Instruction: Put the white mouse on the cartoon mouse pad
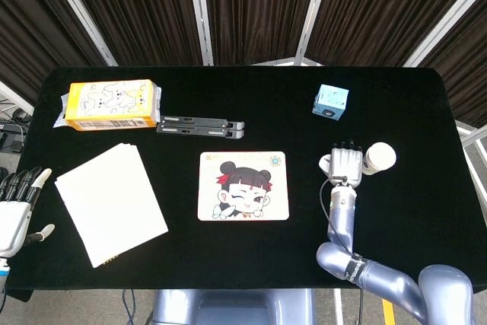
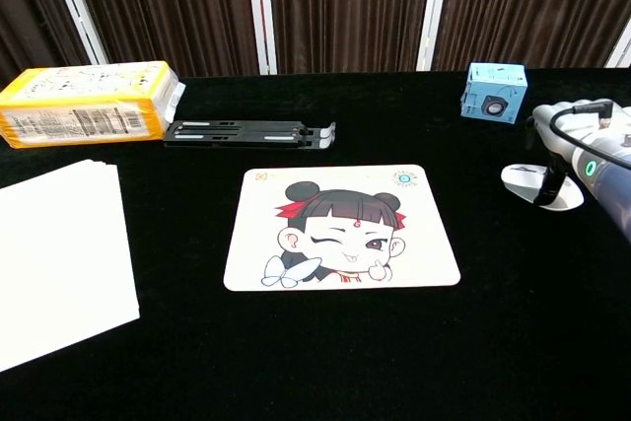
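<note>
Tabletop [image 1: 243,264] of plain black cloth fills the scene, backed by dark curtains [image 1: 251,5] with white frame bars. At far left, the left hand [image 1: 19,203] hovers off the edge, fingers spread, holding nothing. White paper [image 1: 110,203] lies nearby; the cartoon mouse pad [image 1: 243,186] sits centre. Right of it, the right hand [image 1: 346,165] rests over the white mouse [image 2: 537,184]; whether it grips it I cannot tell.

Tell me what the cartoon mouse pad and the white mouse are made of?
The cartoon mouse pad looks like thin soft rubber or fabric: flat, matte, printed, rounded corners. The white mouse looks like smooth hard plastic with a slight shine, though the right hand partly hides it.
</note>
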`<state>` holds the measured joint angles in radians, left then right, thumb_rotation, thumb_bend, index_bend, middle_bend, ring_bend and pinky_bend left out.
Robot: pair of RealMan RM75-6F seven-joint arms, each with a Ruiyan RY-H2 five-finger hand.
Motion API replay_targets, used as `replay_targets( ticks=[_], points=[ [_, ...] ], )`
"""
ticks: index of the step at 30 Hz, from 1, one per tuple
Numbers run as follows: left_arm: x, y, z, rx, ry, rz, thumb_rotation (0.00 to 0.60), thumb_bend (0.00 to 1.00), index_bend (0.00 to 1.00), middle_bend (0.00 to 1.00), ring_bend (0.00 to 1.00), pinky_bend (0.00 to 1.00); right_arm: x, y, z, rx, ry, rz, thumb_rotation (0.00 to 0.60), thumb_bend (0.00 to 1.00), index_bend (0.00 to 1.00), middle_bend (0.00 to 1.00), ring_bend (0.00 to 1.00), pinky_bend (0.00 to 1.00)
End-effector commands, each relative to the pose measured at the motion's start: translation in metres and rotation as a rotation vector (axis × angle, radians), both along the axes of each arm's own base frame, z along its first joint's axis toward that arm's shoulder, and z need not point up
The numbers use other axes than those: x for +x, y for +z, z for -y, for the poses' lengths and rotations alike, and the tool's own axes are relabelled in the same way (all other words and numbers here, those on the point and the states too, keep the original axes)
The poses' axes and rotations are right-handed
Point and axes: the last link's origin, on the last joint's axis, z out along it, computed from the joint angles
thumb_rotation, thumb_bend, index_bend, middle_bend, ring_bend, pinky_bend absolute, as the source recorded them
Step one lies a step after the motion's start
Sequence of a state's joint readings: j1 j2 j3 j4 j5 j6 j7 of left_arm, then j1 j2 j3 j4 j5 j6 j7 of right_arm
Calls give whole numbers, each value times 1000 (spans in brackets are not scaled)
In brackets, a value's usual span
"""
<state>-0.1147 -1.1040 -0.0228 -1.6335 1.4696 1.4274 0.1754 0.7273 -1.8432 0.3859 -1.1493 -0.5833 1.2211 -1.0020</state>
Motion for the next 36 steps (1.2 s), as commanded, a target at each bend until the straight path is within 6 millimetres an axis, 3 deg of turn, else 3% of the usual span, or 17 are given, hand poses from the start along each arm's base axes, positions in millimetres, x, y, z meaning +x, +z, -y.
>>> replay_targets(
  ticks=[1,12,20,36],
  points=[
    [0,0,0,0,-1,0,600,160,47,0,0,0,-3,0,1,-3,-8,-4,600,76,271,231,101,206],
    [0,0,0,-1,0,1,600,160,50,0,0,0,-14,1,4,-5,-35,-26,600,93,275,231,101,206],
    [0,0,0,-2,3,4,600,159,61,0,0,0,-12,-1,3,-10,-18,-7,600,139,476,294,113,237],
    [0,0,0,-3,4,10,600,161,62,0,0,0,-5,-5,-1,-5,20,22,600,190,536,330,143,240]
  ],
)
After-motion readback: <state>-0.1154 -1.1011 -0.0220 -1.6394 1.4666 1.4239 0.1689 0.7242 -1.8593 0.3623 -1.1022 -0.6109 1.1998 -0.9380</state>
